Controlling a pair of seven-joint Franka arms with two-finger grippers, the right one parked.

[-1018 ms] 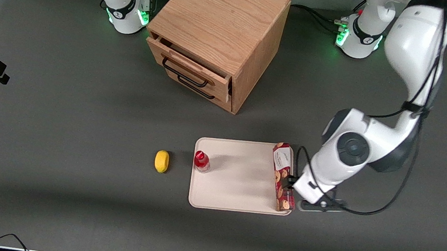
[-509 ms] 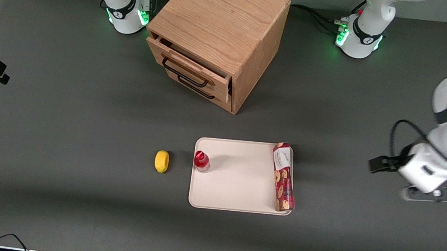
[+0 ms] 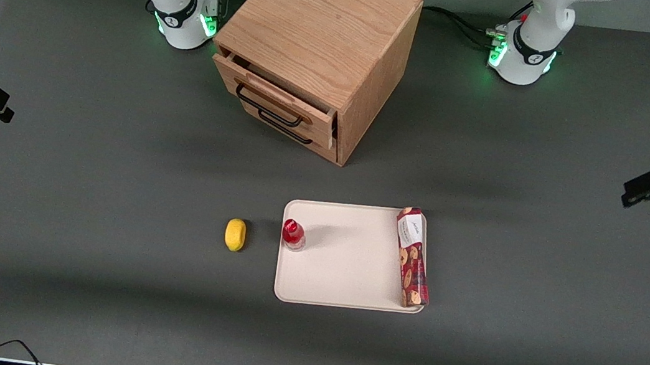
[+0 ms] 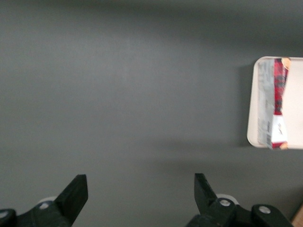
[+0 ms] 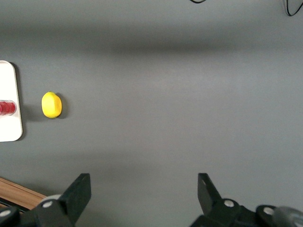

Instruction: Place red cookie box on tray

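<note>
The red cookie box [image 3: 412, 257] lies flat on the tray [image 3: 345, 267], along the tray's rim at the working arm's end, with its white label at the end farther from the front camera. The left wrist view shows the same cookie box [image 4: 279, 101] resting on the tray [image 4: 296, 104]. My gripper [image 3: 638, 188] hangs over bare table, well away from the tray toward the working arm's end. In the wrist view the gripper [image 4: 139, 187] is open, with only grey tabletop between its fingers.
A small red-capped bottle [image 3: 293, 234] stands on the tray's rim at the parked arm's end, and a yellow lemon [image 3: 235, 234] lies on the table beside it. A wooden drawer cabinet [image 3: 317, 49] stands farther from the front camera, its top drawer slightly ajar.
A second ago the gripper was at the cookie box on the tray. It has let go and swung away toward the working arm's end of the table. The box has stayed put.
</note>
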